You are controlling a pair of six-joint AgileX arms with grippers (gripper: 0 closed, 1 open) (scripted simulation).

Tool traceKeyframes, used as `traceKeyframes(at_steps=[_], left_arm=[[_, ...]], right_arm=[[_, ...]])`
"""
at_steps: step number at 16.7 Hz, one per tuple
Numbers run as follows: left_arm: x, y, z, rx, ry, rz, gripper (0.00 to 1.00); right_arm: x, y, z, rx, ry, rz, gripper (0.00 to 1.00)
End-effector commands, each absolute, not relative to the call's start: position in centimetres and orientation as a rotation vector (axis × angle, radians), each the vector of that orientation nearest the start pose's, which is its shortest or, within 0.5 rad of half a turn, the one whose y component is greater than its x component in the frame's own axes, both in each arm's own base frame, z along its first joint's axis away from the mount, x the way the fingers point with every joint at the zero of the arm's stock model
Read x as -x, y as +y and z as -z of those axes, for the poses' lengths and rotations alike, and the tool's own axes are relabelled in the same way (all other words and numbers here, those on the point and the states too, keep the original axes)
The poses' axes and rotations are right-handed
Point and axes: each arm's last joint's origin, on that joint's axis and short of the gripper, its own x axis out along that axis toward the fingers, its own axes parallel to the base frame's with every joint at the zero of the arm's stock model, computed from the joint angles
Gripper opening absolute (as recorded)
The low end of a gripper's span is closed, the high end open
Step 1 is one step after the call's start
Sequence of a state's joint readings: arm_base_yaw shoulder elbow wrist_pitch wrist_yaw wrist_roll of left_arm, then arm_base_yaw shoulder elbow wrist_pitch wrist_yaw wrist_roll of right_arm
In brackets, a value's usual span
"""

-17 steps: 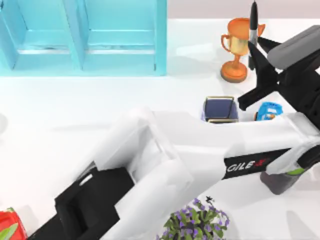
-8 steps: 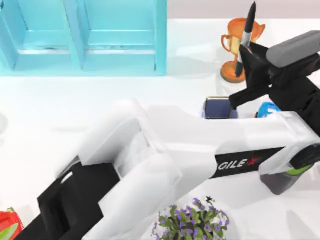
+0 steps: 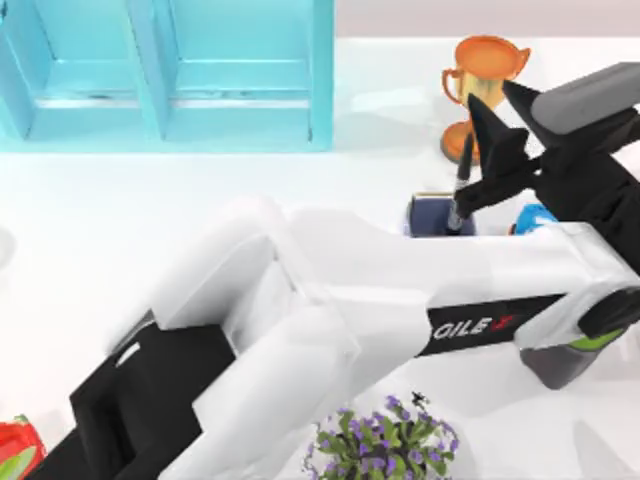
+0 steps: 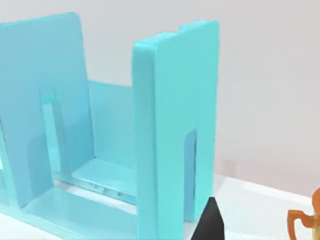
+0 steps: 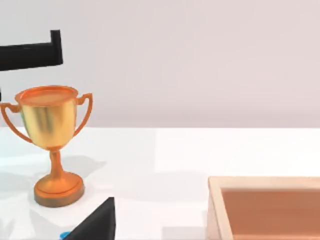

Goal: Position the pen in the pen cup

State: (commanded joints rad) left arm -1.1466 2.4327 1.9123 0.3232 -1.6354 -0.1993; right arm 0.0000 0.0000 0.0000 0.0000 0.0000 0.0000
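Worktop (image 3: 90, 210), white and smooth, carries everything. Left arm reaches across to the right side so its end effector (image 3: 490, 165), fingers open and the pen (image 3: 459, 190) released, hangs above the cup (image 3: 432, 215). Pen is thin, tilted, lower tip at the gold-rimmed square blue opening. Right end effector sits parked near the trophy (image 5: 50, 135).

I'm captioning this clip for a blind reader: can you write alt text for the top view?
Seen from above, the left gripper has let go of the tilted pen, its lower end over the pen cup at the table's right. A white arm crosses the foreground, with an orange trophy behind the cup, a turquoise rack at back left and a flowering plant in front.
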Motion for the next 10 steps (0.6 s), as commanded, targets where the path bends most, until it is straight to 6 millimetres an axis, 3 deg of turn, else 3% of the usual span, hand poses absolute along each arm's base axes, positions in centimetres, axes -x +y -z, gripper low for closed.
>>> traceKeyframes(at_steps=[4,10], left_arm=[[-25.32,-46.97,-18.85,0.000,-0.006,-0.515,0.98],[-25.32,-46.97,-18.85,0.000,-0.006,-0.515,1.00]], right_arm=[[-10.57,-0.12,-16.00,0.000,0.000,0.000,1.00],[-10.57,-0.12,-16.00,0.000,0.000,0.000,1.00]])
